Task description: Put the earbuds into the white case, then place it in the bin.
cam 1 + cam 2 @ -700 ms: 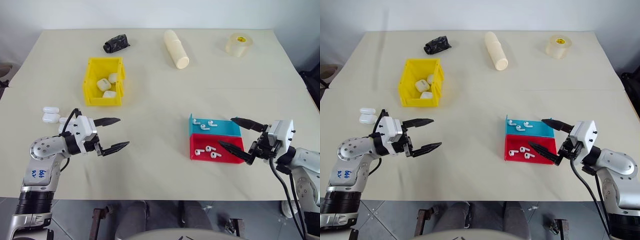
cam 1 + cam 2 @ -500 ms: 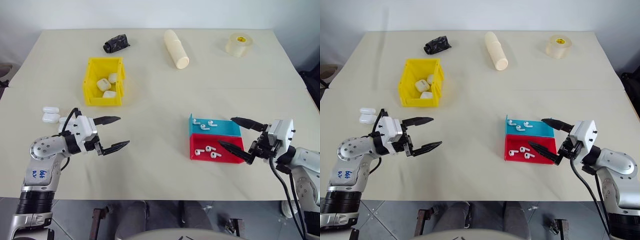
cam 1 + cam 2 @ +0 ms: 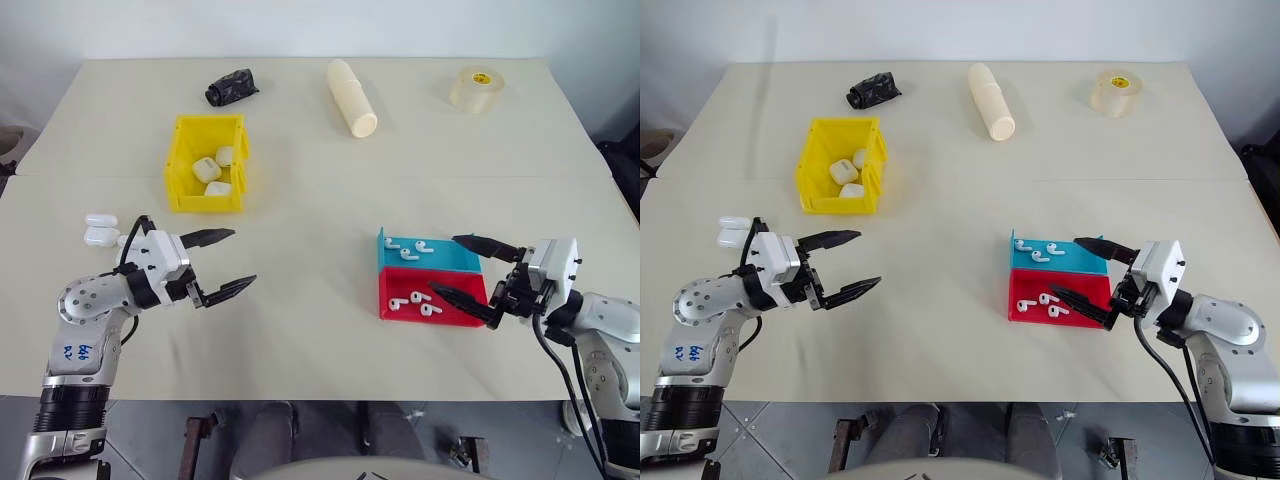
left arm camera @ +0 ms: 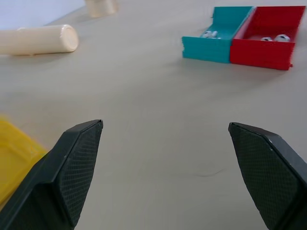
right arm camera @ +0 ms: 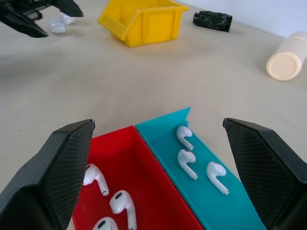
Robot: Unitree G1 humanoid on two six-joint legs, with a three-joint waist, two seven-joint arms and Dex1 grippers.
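White cases partly behind left arm

1. A wide beige bench fills most of the head views, evenly lit, with only soft shadows.
2. A plain white wall runs behind its far edge.
3. Grey tiled floor shows below the near edge.
4. Dark clutter sits beyond the bench's right edge.

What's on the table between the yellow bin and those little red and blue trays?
Nothing: in the left eye view, bare table runs from the yellow bin to the blue tray and red tray.
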